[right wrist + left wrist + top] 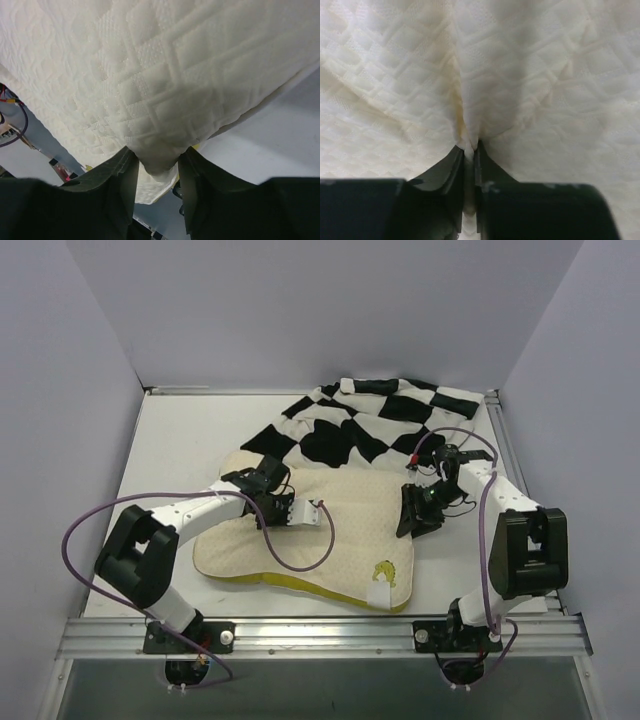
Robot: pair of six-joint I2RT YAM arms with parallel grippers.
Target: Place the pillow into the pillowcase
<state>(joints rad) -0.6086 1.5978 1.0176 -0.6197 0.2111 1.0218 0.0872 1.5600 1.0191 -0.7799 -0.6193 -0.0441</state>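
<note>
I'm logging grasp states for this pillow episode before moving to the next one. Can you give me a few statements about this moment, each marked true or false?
1. The left gripper is shut on a pinched fold of the pillow. True.
2. The right gripper hangs open and holds nothing. False: its fingers clamp the pillow's edge.
3. The pillow is fully inside the pillowcase. False: most of it lies bare, and the checkered case covers only its far edge.
4. The white tag sits at the pillow's near right corner. True.
5. The pillowcase lies nearer the arm bases than the pillow does. False: it lies on the far side.
</note>
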